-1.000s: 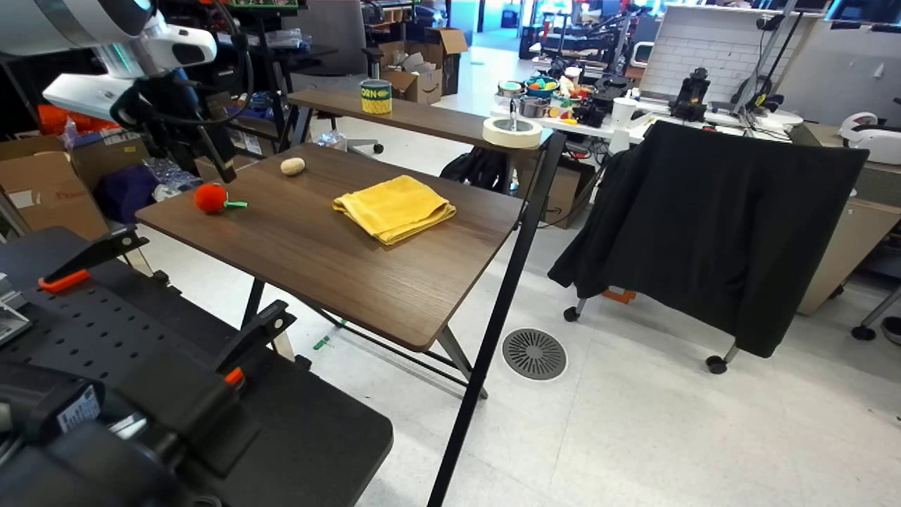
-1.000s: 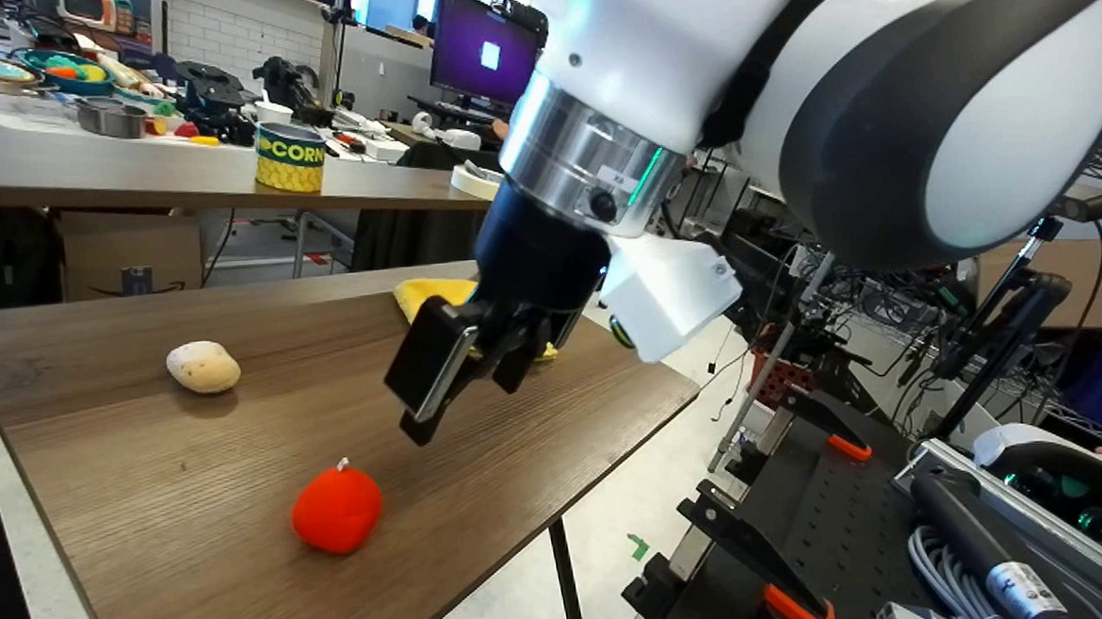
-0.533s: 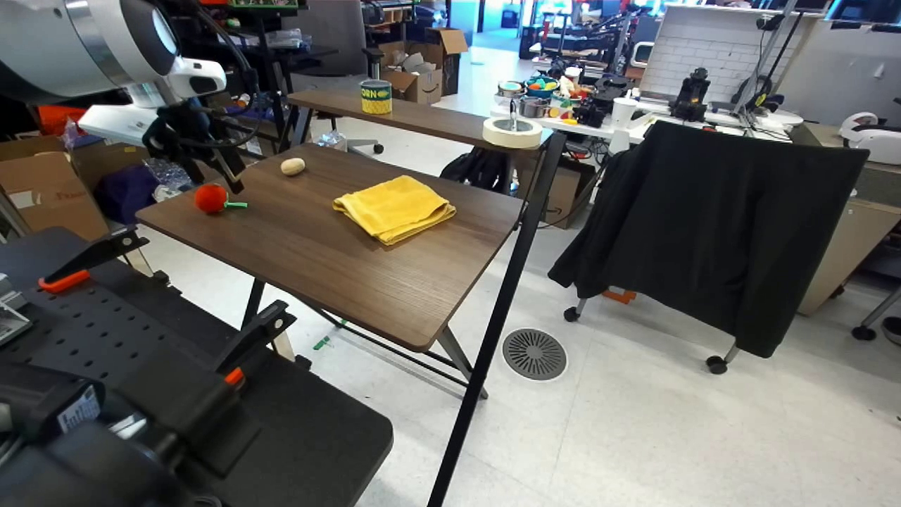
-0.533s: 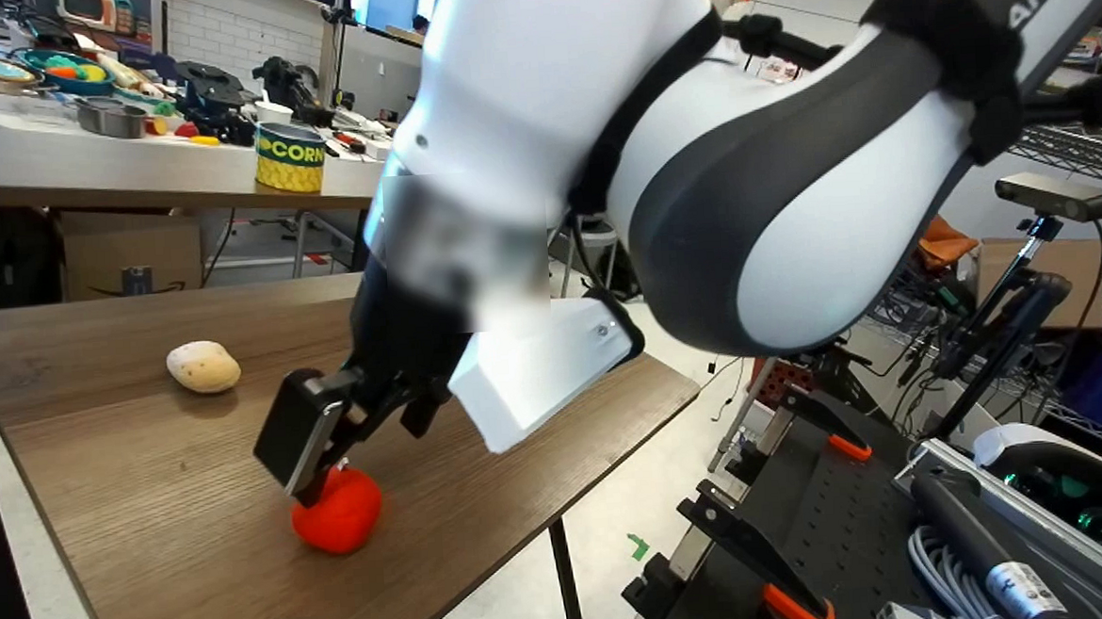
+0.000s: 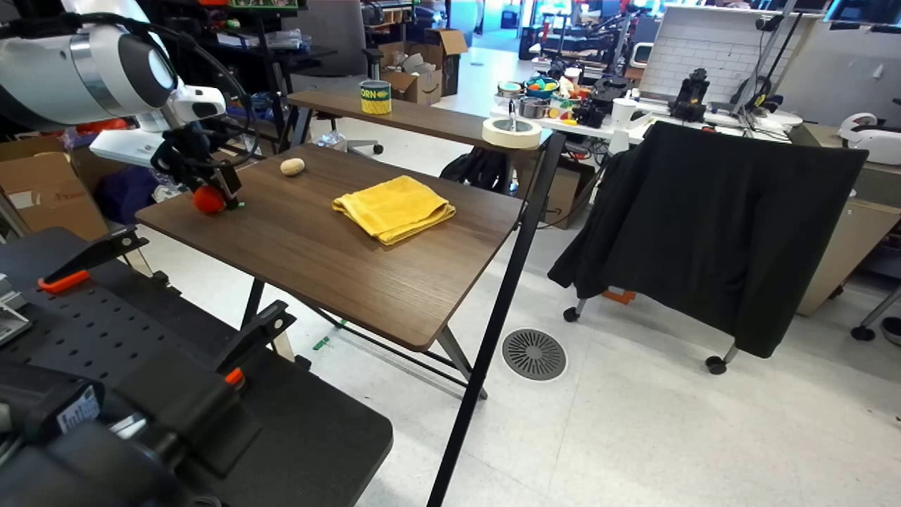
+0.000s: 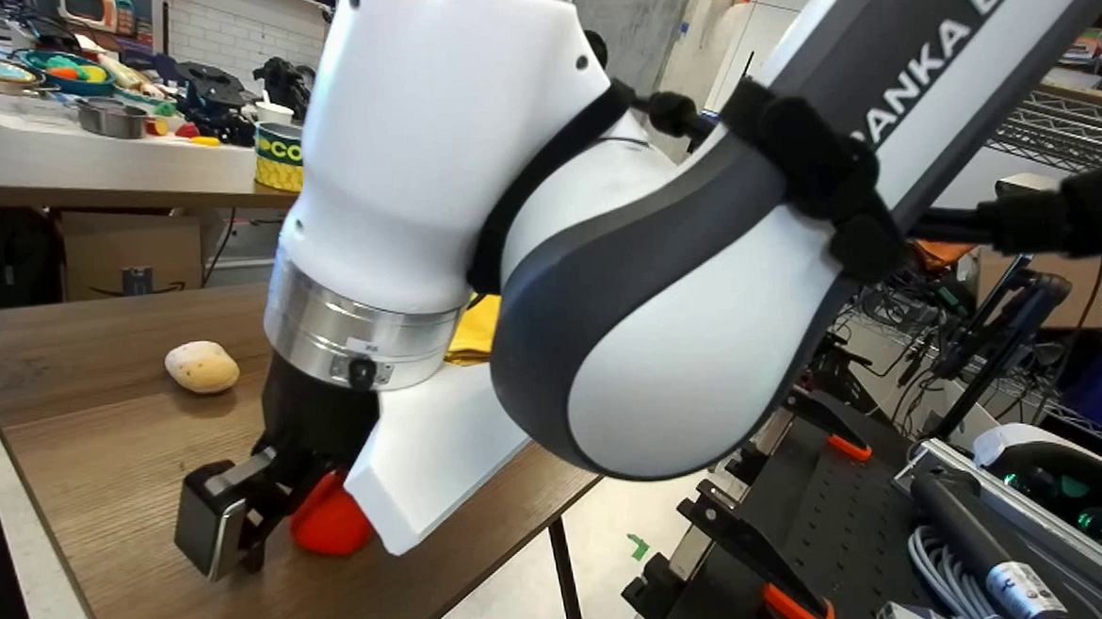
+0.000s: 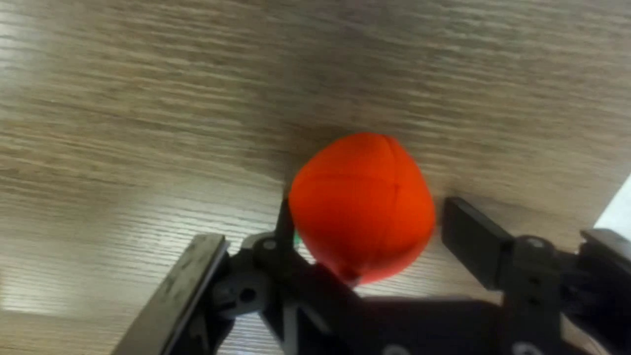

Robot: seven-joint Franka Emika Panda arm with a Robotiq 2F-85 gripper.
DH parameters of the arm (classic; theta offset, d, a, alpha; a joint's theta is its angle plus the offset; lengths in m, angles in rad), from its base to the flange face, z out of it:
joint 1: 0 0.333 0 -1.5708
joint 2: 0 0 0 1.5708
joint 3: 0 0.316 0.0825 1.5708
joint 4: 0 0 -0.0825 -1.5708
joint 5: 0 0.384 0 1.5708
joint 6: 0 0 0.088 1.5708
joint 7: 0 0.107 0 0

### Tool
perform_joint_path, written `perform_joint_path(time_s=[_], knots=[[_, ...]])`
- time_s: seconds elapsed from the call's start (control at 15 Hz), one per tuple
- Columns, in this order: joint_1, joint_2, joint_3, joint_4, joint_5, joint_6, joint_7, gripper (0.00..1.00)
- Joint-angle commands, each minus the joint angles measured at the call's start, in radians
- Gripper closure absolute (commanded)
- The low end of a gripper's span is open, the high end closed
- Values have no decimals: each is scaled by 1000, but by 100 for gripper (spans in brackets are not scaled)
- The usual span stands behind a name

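A red-orange stuffed ball [image 7: 365, 202] lies on the brown wooden table near a corner. It shows in both exterior views [image 5: 208, 201] [image 6: 328, 521], partly hidden by the gripper and arm. A bit of its green stem [image 5: 241, 205] pokes out. My gripper [image 7: 368, 209] is open and low over the table, its fingers on either side of the ball. The left finger in the wrist view lies against or very near the ball; a small gap shows at the right finger. A tan potato-like object [image 6: 201, 366] and a folded yellow cloth [image 5: 394, 209] lie elsewhere on the table.
A raised shelf [image 5: 436, 122] along the table's far side holds a corn can [image 5: 376, 96] and a tape roll [image 5: 512, 132]. A black slanted bar [image 5: 493, 338] stands at the table's end. A black bench [image 5: 310, 422] with clamps [image 5: 98, 255] is alongside.
My open gripper has moved across the table and down, from above and beside the ball to around it. The ball has shifted very little, if at all. The potato-like object and cloth stay put.
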Motion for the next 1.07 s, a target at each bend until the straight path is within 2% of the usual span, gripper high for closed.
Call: perform_joint_path(time_s=[0.0, 0.4, 0.6, 0.8, 1.0], knots=[[9, 2, 10, 4, 127, 15, -122, 55], [-11, -65, 11, -48, 257, 15, -234, 100], [9, -146, -41, -121, 279, 49, -230, 100], [43, -265, -149, -230, 286, 121, -192, 100], [48, -356, -237, -320, 308, 179, -190, 100]])
